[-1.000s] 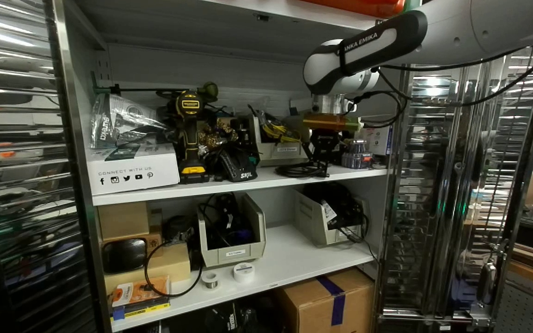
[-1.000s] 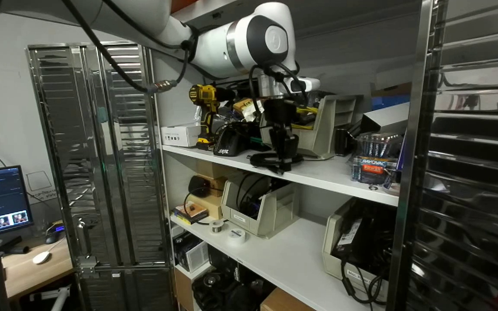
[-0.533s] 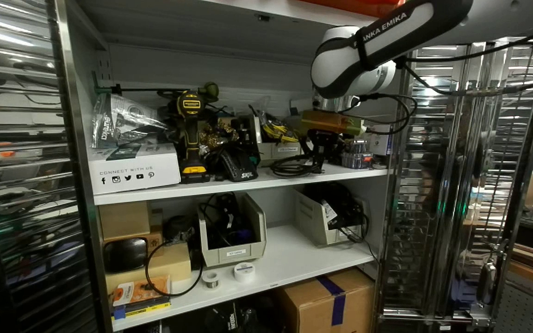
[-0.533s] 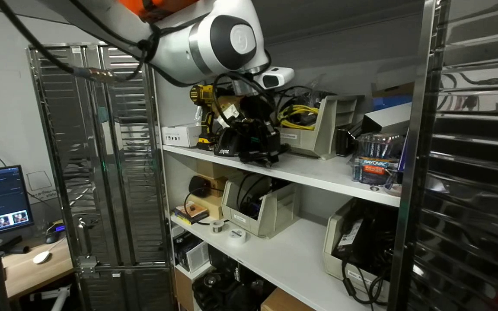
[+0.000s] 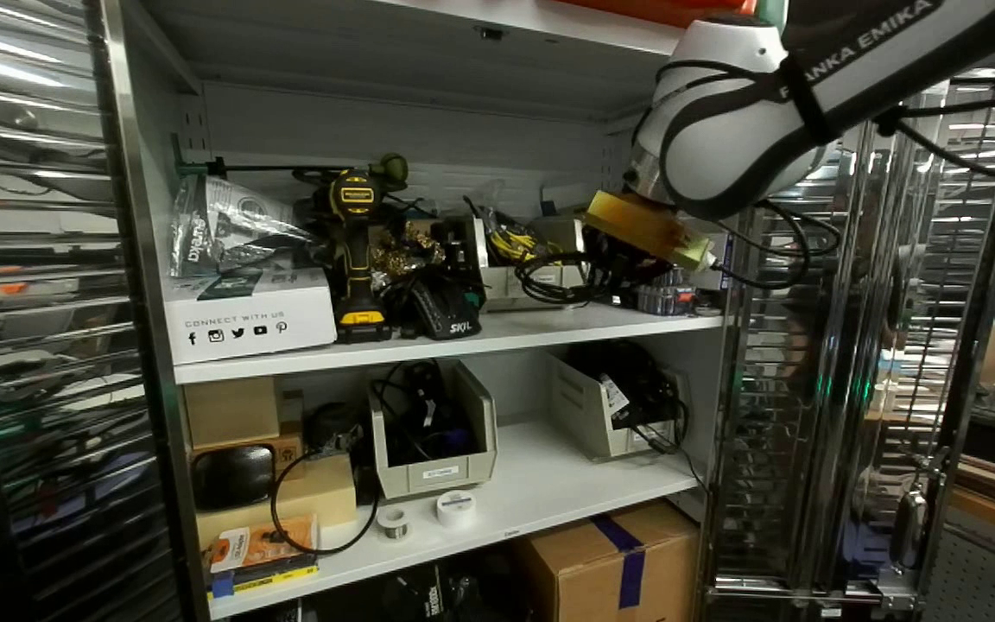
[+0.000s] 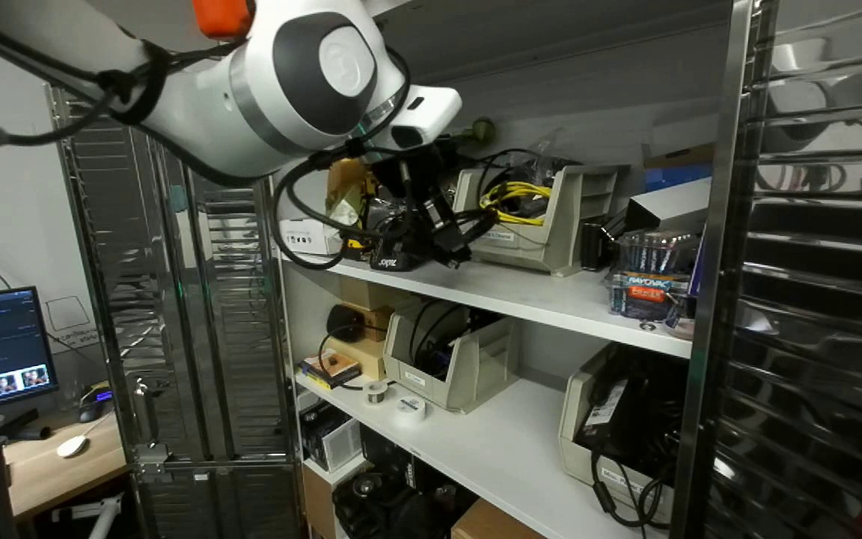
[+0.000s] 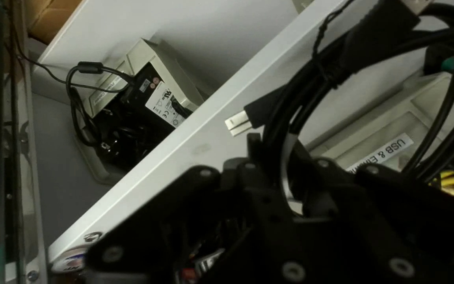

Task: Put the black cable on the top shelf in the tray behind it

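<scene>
Claw [image 7: 277, 152] — narrowly parted — pinching the black cable [image 7: 331, 73]

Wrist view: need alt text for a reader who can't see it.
The gripper holds a coiled black cable, one plug jutting left, above the white top shelf. At right is the pale tray, labelled "USB"; at left, a bin on a lower shelf.

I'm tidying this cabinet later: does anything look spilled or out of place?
Yes: on the lower shelf, a black cord dangles over the front of the bin holding a white-labelled adapter. Hanging outside, it looks untidy and might snag.
</scene>
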`<state>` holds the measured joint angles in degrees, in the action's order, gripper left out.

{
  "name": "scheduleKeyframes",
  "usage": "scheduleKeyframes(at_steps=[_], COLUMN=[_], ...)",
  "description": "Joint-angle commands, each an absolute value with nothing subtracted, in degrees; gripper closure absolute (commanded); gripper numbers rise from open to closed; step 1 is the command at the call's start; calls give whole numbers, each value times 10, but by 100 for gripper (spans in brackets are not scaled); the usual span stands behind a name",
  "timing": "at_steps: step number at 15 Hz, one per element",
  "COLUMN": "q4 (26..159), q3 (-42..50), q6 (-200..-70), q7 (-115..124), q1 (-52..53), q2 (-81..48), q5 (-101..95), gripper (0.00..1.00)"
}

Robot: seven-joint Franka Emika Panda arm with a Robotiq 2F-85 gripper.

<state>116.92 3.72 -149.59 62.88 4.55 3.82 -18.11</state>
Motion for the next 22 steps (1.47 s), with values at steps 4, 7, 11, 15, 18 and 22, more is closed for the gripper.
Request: scheduleKeyframes(at_steps=[4,7,11,15,18,22], q4=[1315,1272,1194,1081,992,873], q3=[7,-11,-25,-31,-28,-22], q6=[-1627,-1632,-1619,-1593,-1571,-1548], q7=[846,920,963,984,996,1005], q1=[-18,-46,-56,-54,-44,-29], q2=[186,168,112,18,-52,-138], q5=[-355,-404,-415,-416,-417,-419], gripper=[92,92,92,93,93,93])
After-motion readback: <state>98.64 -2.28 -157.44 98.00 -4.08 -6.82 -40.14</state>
